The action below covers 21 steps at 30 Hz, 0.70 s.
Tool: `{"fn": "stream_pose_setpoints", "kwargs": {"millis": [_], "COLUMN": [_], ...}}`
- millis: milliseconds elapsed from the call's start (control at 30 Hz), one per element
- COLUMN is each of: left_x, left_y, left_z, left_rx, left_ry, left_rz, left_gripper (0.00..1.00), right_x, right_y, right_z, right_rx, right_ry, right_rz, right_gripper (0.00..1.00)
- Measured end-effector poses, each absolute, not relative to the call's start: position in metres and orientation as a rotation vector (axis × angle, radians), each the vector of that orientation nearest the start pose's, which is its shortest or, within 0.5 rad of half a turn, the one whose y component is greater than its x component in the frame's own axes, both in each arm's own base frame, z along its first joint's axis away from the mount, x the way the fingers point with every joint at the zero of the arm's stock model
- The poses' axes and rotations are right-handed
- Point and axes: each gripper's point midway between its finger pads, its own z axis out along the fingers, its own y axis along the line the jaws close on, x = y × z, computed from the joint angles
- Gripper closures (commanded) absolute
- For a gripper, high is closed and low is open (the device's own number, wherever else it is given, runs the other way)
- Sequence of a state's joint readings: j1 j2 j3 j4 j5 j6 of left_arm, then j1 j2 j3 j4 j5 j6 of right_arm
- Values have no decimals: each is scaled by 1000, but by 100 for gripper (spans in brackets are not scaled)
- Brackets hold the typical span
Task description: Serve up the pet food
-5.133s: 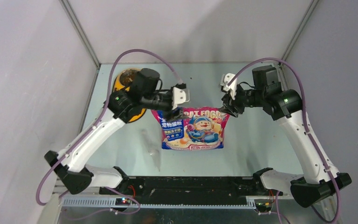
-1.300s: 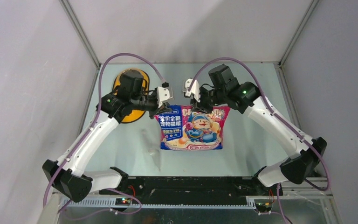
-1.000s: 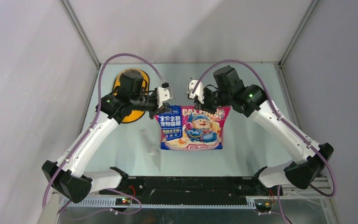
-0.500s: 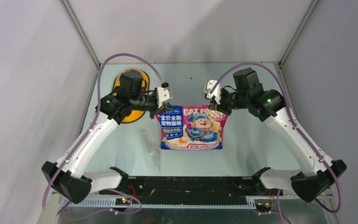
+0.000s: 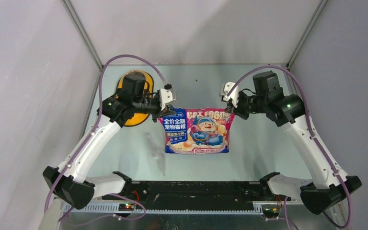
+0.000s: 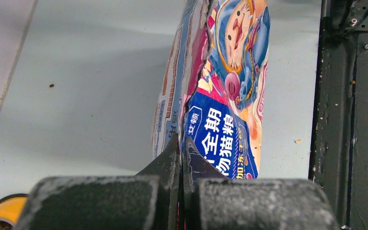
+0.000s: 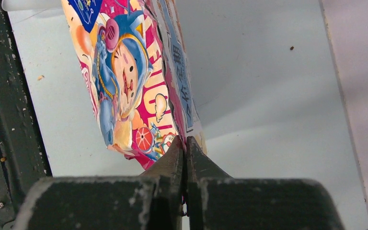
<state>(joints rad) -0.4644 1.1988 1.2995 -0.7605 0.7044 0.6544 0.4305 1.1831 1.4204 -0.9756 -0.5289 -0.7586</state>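
far left: orange bowl (image 5: 135, 121), half hidden under left arm (image 5: 96, 139). left gripper (image 5: 165, 111) clamped tight on bag (image 5: 197, 130) at top left corner. right gripper (image 5: 230, 111) likewise pinching top right corner; bag strung taut between, upright. pet food already in bowl. step, by judgement: pressing bag mouth shut. next: open grippers, pinch again along top edge to seal bag.

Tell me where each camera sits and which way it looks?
Top external: high behind the arms, looking down at the pale table; both arms show.
Left wrist: on the left arm, looking along the left tool at the pink-blue cartoon-cat bag.
Right wrist: on the right arm, looking along the right tool.
Shared: all three show that bag.
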Motion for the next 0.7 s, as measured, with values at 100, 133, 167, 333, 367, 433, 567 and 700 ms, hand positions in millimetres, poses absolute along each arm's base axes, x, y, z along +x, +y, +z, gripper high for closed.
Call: {"fn": "stream_pose_setpoints", "kwargs": {"millis": [100,133,167,333,367,433,567,700], "left_x": [242,242,242,243,242,242,242,233], "left_y": [-227,-227,-228,-224,-224,-224,-223,-233], "left_z": [280,281,281,278,278,279,278,279], "left_rx": [1432,1432,1432,1426,1427,1428,1436,1484], "left_ry": [1572,1571,1570,1591,1591,1589,1585,1560], "left_rz": [-673,-673,-675,-664,-665,-667,-660,-656], "left_gripper": [100,100,100,100,100,89,51,45], "right_x": [247,247,246,247,246,246,244,241], "right_y": [183,183,183,170,170,170,167,165], "right_z": [290,290,290,287,287,287,284,284], "right_rx": [-1463,-1464,-1464,-1446,-1449,-1452,-1459,-1455], "right_ry": [1674,1674,1673,1715,1714,1711,1724,1739], "right_rz": [432,435,442,411,409,408,412,437], "right_gripper": [95,80,79,100,100,100,100,100]}}
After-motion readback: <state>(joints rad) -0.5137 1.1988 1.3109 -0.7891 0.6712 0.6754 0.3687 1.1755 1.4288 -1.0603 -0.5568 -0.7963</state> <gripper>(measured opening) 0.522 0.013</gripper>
